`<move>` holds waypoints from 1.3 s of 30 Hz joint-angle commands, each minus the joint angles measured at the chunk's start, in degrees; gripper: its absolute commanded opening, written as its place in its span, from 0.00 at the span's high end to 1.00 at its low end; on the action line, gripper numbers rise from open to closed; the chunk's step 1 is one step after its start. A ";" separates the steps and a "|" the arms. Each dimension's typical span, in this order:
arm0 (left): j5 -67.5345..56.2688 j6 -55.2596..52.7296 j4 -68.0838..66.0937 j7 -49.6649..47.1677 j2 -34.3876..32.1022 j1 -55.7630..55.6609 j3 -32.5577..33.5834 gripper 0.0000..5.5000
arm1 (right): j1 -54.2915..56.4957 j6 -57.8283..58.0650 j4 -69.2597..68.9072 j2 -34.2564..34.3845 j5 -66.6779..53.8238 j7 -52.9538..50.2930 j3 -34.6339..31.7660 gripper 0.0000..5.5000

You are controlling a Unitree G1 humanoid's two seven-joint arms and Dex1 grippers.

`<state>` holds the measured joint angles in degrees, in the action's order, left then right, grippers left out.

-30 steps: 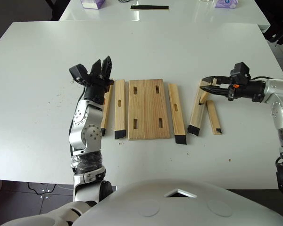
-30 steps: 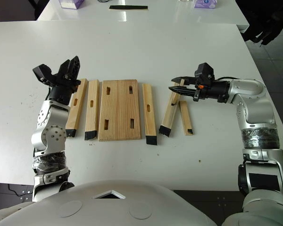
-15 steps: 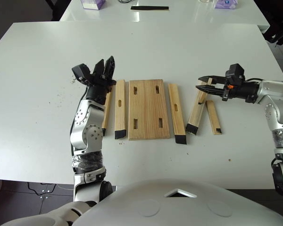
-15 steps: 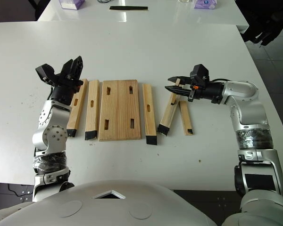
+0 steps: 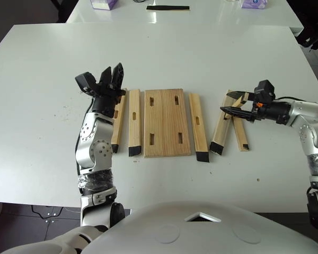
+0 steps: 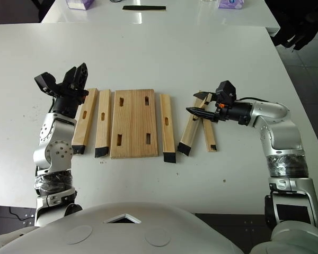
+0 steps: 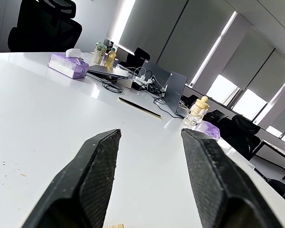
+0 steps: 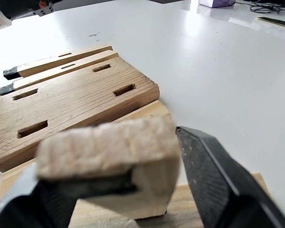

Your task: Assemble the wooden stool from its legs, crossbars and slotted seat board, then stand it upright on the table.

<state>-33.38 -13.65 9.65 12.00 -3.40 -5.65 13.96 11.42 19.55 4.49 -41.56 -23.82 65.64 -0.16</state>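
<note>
Right gripper (image 6: 197,103) is low over the right side of the table (image 5: 201,53), fingers clamped on the end of a crossbar (image 8: 109,152). That block sits across the far end of the rightmost leg (image 5: 221,124), which lies slanted with its black tip toward the near edge. A short bar (image 5: 239,132) lies just right of that leg.

Moving left, a third leg (image 5: 197,127) lies beside the seat board (image 5: 168,123), which is flat in the middle with its four slots facing up. On its left are two more legs (image 5: 134,123), side by side, black tips near.

Left gripper (image 7: 149,133) is raised above the far end of the leftmost leg (image 5: 116,127), fingers spread, nothing between them.

On the far table, there is a purple tissue box (image 7: 69,64); its print is too small to read.
</note>
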 commanded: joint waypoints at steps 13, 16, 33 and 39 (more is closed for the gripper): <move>-1.97 1.22 1.02 3.16 0.47 0.91 -0.25 0.57 | 9.13 14.27 -11.70 1.11 -15.73 -6.55 -9.97 0.42; -2.07 1.35 0.25 3.39 0.53 0.16 -0.30 0.57 | 9.54 13.89 -12.42 4.71 -15.51 -9.15 -7.74 0.42; -1.23 0.86 -1.15 4.57 -0.29 -0.37 -1.07 0.57 | 6.52 14.04 -14.66 6.62 -17.01 -14.26 -11.07 0.42; -1.09 0.70 -2.14 4.99 -0.75 -1.08 -1.35 0.57 | -2.12 5.85 -9.66 9.05 -5.55 -14.17 -1.50 0.42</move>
<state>-34.67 -12.61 8.20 16.45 -3.81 -6.10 12.91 12.28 26.62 -8.12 -33.56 -33.93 51.76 -5.78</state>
